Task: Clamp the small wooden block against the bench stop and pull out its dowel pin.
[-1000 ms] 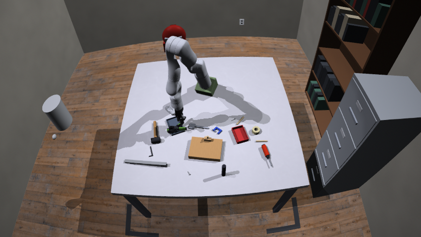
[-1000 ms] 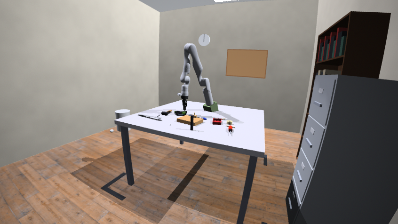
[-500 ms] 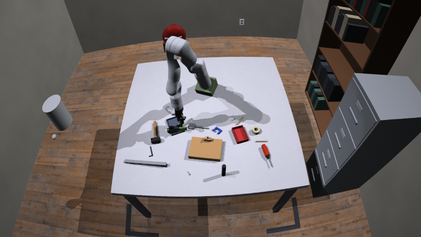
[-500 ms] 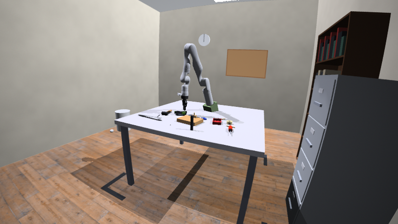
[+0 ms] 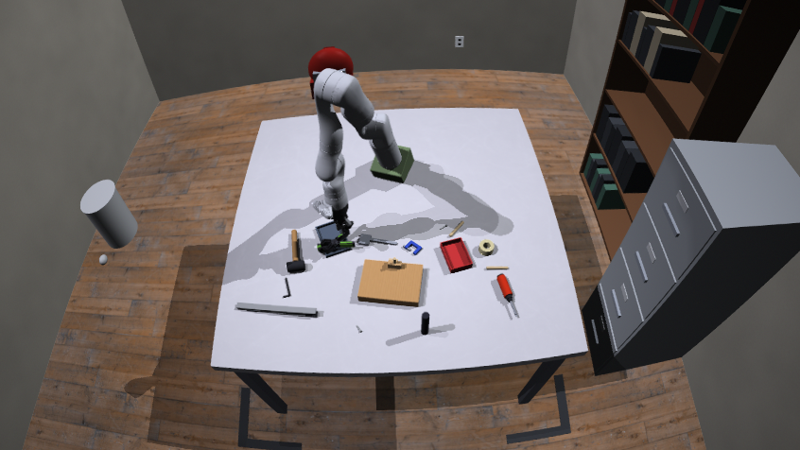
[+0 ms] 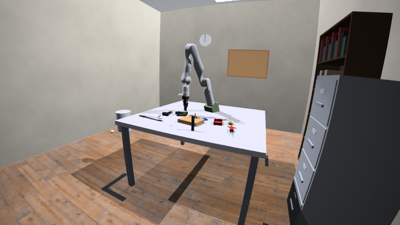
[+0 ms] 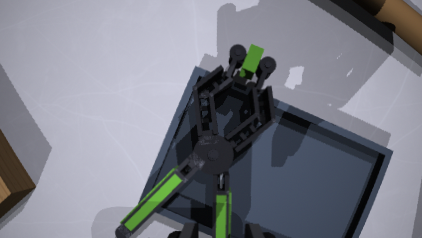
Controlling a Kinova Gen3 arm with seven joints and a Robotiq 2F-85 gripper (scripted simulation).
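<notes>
The black and green spring clamp (image 5: 330,246) (image 7: 213,155) lies over one edge of a dark blue-grey tray (image 5: 325,231) (image 7: 310,190), its two green handles spread. My gripper (image 5: 346,228) (image 6: 185,109) (image 7: 222,232) is partly open above the clamp. One handle shows between the fingers in the wrist view, with gaps on both sides. The bench board (image 5: 390,287) (image 6: 191,121) lies nearer the table's front. The small wooden block (image 5: 394,264) sits at the board's back edge, with a short pin standing up. The stop and anything between it and the block are too small to tell.
A hammer (image 5: 295,266) (image 7: 405,20) lies beside the tray. A grey metal tool (image 5: 364,239) and a blue C-shaped piece (image 5: 415,244) lie behind the board. A red tray (image 5: 457,254) and a screwdriver (image 5: 504,286) are on the right. A black cylinder (image 5: 425,323) (image 6: 192,123) stands in front.
</notes>
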